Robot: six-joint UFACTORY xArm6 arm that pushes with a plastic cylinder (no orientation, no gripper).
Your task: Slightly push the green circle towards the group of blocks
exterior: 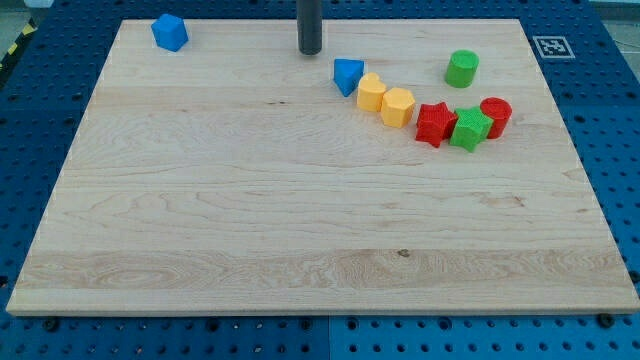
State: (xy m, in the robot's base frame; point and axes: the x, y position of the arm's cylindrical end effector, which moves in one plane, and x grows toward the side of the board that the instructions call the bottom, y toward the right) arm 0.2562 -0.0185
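The green circle (462,69) stands alone near the view's top right, just above the group. The group runs in a curved line: a blue triangle (347,75), a yellow block (372,92), a yellow hexagon (398,106), a red star (435,124), a green star (469,129) and a red circle (496,116). My tip (310,50) is at the view's top centre, left of the blue triangle and far left of the green circle, touching no block.
A blue block (170,32) sits alone at the view's top left corner of the wooden board (300,220). A printed marker tag (552,46) lies off the board's top right corner. Blue perforated table surrounds the board.
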